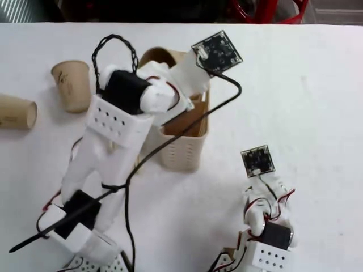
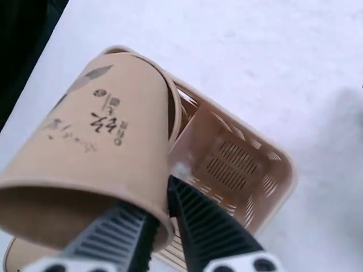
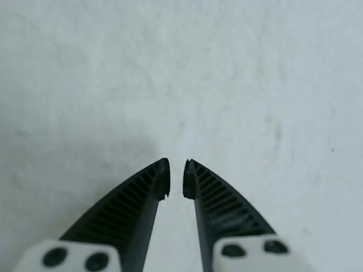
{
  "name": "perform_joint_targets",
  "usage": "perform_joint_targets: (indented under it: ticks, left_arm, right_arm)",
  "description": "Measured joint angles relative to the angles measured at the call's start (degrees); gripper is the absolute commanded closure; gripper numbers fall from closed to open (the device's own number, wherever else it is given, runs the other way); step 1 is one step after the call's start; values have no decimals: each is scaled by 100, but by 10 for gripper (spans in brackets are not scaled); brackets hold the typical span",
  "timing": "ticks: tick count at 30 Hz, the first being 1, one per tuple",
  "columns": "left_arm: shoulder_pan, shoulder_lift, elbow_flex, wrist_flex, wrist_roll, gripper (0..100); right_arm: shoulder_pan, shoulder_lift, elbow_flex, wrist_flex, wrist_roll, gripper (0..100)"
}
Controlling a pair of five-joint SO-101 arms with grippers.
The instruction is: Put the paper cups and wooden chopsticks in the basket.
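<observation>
At the near edge of the white table, toward its right corner, the right gripper hangs over bare tabletop. Its two black fingers are almost together, with only a slim gap between the tips and nothing held.

The left arm stretches from the near left corner toward the middle of the table. There a tan slotted plastic basket stands.

The left gripper is clamped on the rim of a brown paper cup. It holds the cup tilted over the far end of the basket. Whether the cup touches the basket cannot be told.

Farther off, toward the far left corner, a second paper cup lies on its side. Near it, a third paper cup lies on its side at the table's left edge.
</observation>
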Motion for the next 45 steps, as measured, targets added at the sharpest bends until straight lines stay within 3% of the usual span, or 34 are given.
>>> perform_joint_targets:
  ticks: [4,23,27,31,38,45]
  left_arm:
    - [0,0,-9,-141,0,840]
    - [-9,-26,-352,-1477,-53,839]
    - [-9,-167,-519,-1521,360,839]
    - [-167,-141,185,-1662,501,839]
    - [-431,-123,1899,-2813,554,839]
    - [-510,-123,1890,-2954,554,839]
  right_arm:
    - [0,0,0,0,0,942]
    - [0,0,0,0,0,942]
    - [0,0,0,0,0,942]
    - [0,0,0,0,0,942]
    - [0,0,0,0,0,942]
    - [0,0,0,0,0,942]
